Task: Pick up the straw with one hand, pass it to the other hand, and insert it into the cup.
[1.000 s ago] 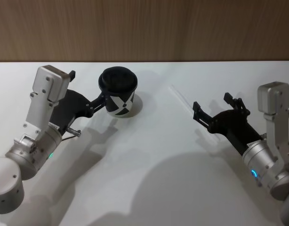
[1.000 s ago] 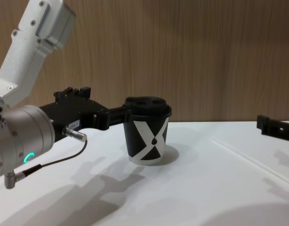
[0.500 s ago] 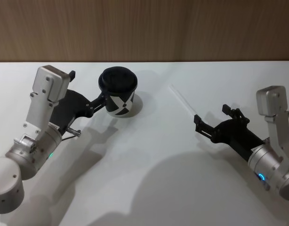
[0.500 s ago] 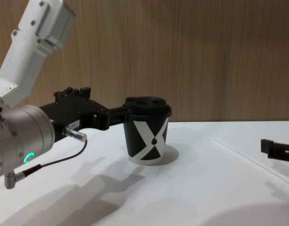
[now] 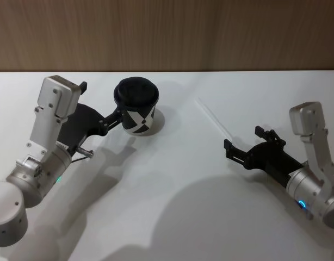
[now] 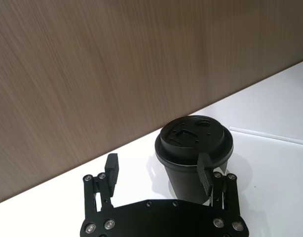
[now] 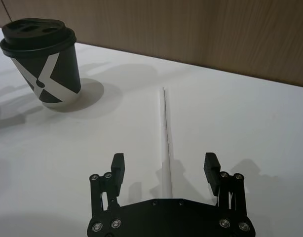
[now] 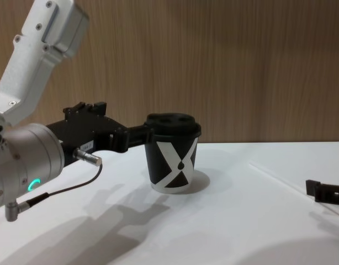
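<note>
The black cup (image 5: pixel 136 106) with a white X and a domed lid stands upright at the back left of the white table (image 5: pixel 172 179). My left gripper (image 5: pixel 100 101) is open beside the cup (image 6: pixel 193 160), one finger (image 6: pixel 205 173) close against its side. The thin white straw (image 5: pixel 215 119) lies flat to the right of the cup. My right gripper (image 5: pixel 242 137) hovers low over the straw's near end. In the right wrist view that gripper (image 7: pixel 164 163) is open, and the straw (image 7: pixel 166 138) runs between its fingers without touching them.
A wooden wall (image 5: pixel 167 32) runs along the table's back edge. A thin black cable (image 8: pixel 59 190) hangs from the left wrist. In the chest view the cup (image 8: pixel 175 154) stands in the middle, and one right finger (image 8: pixel 324 191) enters at the right edge.
My right gripper has dropped lower and drawn back towards me, so it now stands over the straw's near end. The left arm, cup and straw have not moved.
</note>
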